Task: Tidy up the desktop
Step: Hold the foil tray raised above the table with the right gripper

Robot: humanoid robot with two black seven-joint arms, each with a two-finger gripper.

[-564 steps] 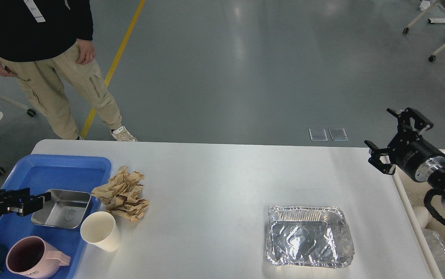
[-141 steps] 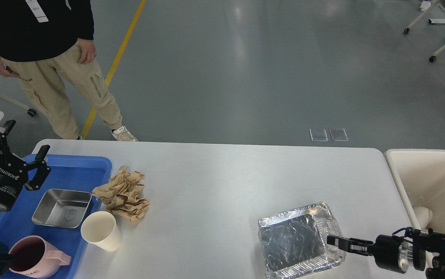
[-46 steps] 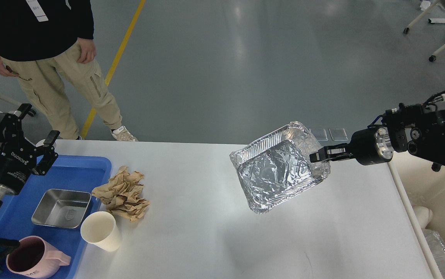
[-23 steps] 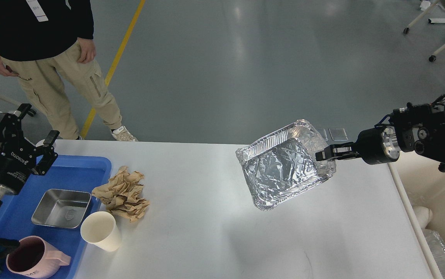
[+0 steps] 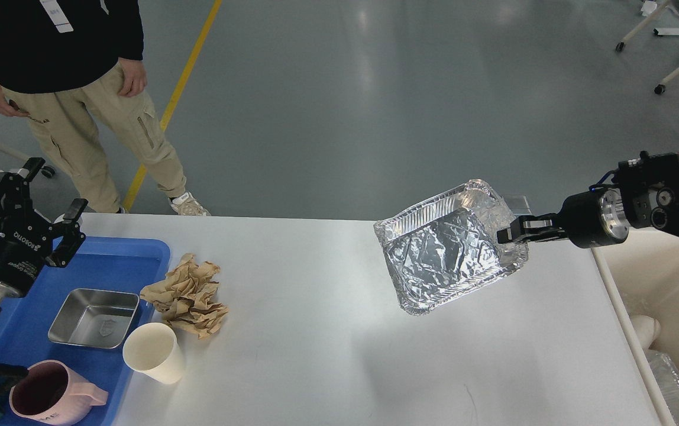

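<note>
The white desktop (image 5: 327, 355) fills the lower view. My right gripper (image 5: 508, 232) is shut on the right rim of a crumpled foil tray (image 5: 449, 251) and holds it tilted in the air above the desktop's right part. My left gripper (image 5: 26, 198) is open and empty, raised above the far left corner of a blue tray (image 5: 109, 260). On the desktop lie a crumpled brown paper (image 5: 187, 294) and a cream paper cup (image 5: 153, 352), both beside the blue tray.
The blue tray holds a steel square dish (image 5: 94, 318) and a pink mug (image 5: 49, 393). A cream bin (image 5: 665, 296) stands off the desktop's right edge. A person (image 5: 73, 89) stands beyond the far left corner.
My right gripper has gripped the foil tray and lifted it off the desktop. My left gripper has moved up.
</note>
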